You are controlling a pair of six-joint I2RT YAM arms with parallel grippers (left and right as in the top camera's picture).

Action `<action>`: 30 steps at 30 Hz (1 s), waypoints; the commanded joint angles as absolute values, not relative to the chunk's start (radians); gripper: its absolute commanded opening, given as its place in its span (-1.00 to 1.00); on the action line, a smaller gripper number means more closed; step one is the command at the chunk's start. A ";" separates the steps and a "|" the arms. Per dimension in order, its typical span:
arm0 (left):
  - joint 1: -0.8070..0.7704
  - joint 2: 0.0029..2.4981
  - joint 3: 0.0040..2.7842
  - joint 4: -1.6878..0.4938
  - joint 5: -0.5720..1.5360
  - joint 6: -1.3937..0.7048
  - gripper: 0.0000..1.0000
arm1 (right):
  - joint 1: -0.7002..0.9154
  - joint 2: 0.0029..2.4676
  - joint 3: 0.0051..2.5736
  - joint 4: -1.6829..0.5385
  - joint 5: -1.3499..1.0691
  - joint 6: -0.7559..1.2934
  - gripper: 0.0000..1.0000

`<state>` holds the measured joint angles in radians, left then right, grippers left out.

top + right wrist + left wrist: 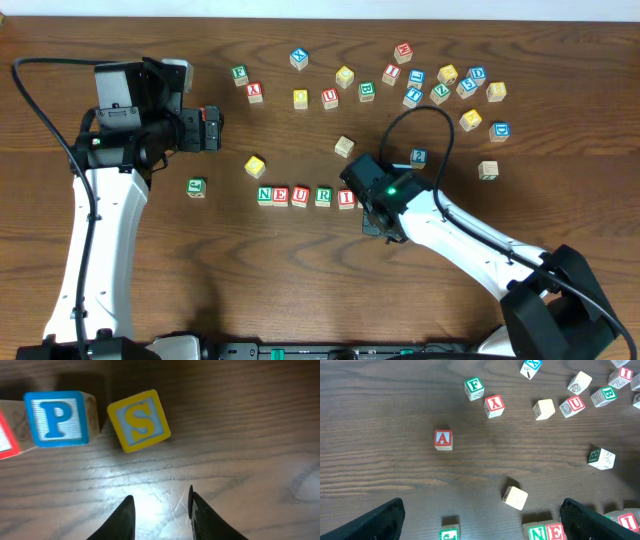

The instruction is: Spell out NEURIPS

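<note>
Painted wood on wood
Grained desk, faintly glossy; S cube pale wood, matt paint; right gripper matt black.

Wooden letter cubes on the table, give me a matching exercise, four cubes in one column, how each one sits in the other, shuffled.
1 blue P wooden cube
2 yellow S wooden cube
3 red A wooden cube
4 green F wooden cube

a beside red Y wooden cube
b skewed beside the P
c alone on bare wood
d square in the row

Pairs: 1-d, 2-b, 3-c, 4-a
</note>
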<state>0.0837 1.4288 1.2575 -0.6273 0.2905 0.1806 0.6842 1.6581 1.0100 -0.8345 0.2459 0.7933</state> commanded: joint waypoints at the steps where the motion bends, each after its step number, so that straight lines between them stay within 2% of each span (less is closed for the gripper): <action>1: 0.087 1.425 1.280 -0.628 0.303 0.179 0.95 | 0.689 1.666 0.970 -0.808 0.255 0.834 -0.41; 30: 0.087 1.425 1.280 -0.628 0.303 0.179 0.95 | 0.675 1.683 0.920 -0.728 0.334 0.876 -0.36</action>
